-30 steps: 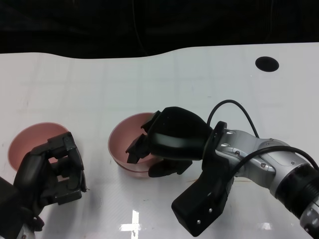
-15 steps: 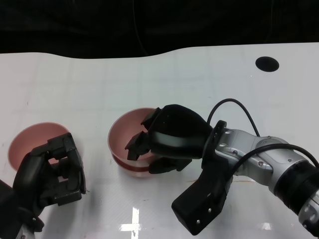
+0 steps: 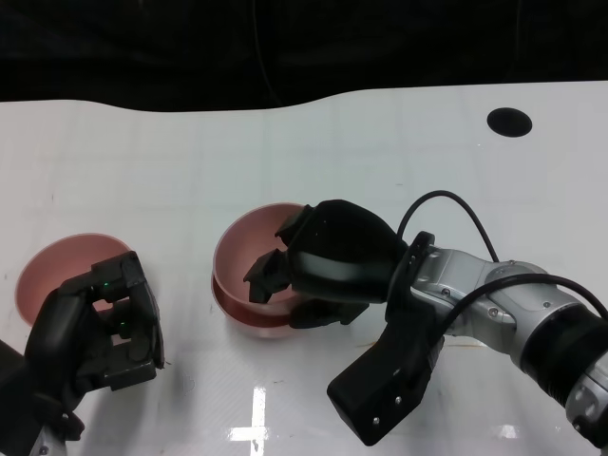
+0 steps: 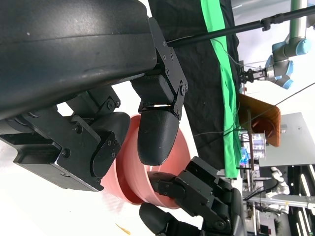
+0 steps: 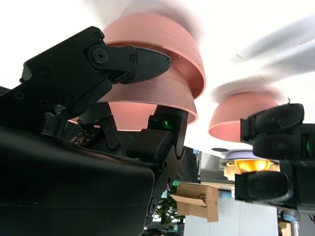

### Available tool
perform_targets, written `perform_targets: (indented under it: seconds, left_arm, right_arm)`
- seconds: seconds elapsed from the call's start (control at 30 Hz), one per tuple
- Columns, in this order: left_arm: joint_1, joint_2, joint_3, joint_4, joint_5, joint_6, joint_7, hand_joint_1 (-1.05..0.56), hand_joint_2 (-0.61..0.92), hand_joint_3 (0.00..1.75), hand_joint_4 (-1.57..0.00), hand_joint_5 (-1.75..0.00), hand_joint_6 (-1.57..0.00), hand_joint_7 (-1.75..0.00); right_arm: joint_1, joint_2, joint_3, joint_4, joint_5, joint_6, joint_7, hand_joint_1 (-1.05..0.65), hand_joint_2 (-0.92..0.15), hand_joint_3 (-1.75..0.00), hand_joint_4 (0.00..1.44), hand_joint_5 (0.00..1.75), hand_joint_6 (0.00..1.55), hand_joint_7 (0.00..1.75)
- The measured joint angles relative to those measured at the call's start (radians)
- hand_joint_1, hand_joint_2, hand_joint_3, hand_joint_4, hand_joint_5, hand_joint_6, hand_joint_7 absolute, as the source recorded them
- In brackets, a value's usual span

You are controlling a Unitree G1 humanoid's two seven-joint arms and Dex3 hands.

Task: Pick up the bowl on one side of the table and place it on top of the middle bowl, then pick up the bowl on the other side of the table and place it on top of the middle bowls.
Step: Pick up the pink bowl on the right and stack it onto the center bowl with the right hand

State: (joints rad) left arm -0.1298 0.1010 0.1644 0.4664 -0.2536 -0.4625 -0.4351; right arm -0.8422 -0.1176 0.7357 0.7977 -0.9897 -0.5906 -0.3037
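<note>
Right robot hand stacking a pink bowl on the middle one

Left robot hand [image 3: 100, 328] sits curled and empty just in front of the side bowl [image 3: 57, 271]; right robot hand [image 3: 313, 266] grips the top bowl [image 3: 249, 249], nested tilted in the middle bowl [image 3: 249, 319] on the counter [image 3: 380, 142].

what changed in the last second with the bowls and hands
The right hand kept its grip on the upper bowl and tipped it up off the middle bowl, so a lower rim now shows. The left hand and left bowl stayed put.
</note>
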Motion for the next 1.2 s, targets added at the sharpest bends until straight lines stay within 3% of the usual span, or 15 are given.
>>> perform_targets:
  seconds: [0.43,0.8,1.2]
  left_arm:
    - [-0.002,0.0,0.001,0.032,-0.001,-0.063,-0.016,0.16,0.6,1.49,-1.07,-1.75,-0.83,-1.75]
    - [-0.003,0.0,0.0,0.04,-0.001,-0.036,-0.014,0.12,0.57,1.47,-1.09,-1.75,-0.85,-1.75]
    - [-0.003,-0.001,0.0,0.011,0.007,-0.021,0.005,0.12,0.56,1.49,-1.08,-1.75,-0.85,-1.75]
  right_arm:
    - [-0.008,0.013,0.018,0.059,-0.003,-0.015,-0.071,-0.23,-0.56,-0.83,0.96,1.75,0.76,0.99]
    - [-0.012,0.025,0.036,0.096,-0.001,-0.038,-0.095,-0.27,-0.63,-0.82,0.99,1.75,0.68,0.76]
    - [-0.013,0.032,0.042,0.108,-0.001,-0.04,-0.094,-0.28,-0.63,-0.8,0.98,1.75,0.72,0.77]
